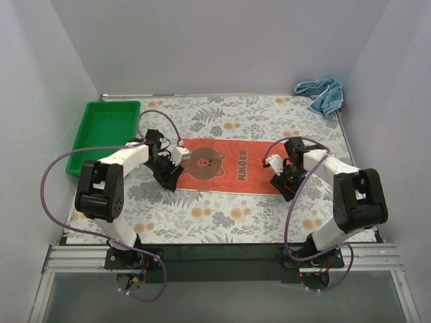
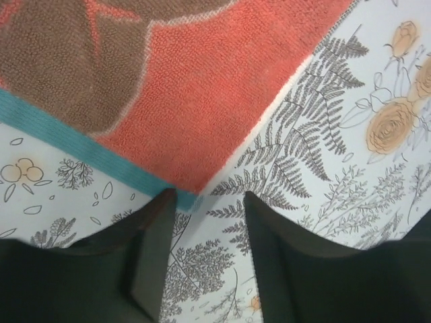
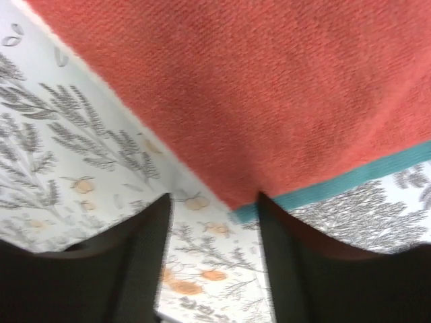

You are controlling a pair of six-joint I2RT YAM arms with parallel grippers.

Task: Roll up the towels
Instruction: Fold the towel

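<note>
One towel (image 1: 229, 176), rust-red with a brown bear print and teal ends, lies flat in the middle of the table. My left gripper (image 1: 168, 176) stands open at its near left corner. In the left wrist view that towel corner (image 2: 192, 192) lies just past the tip of one finger (image 2: 158, 229), and the left gripper (image 2: 209, 198) holds nothing. My right gripper (image 1: 283, 182) stands open at the near right corner. In the right wrist view the towel's teal edge (image 3: 350, 176) ends between the tips, and only tablecloth shows inside the right gripper (image 3: 214, 200). The light blue towel (image 1: 322, 93) lies crumpled at the back right.
A green tray (image 1: 104, 131) sits at the back left, beside the left arm. The table wears a floral cloth (image 1: 222, 215). Grey walls close in the left, right and back sides.
</note>
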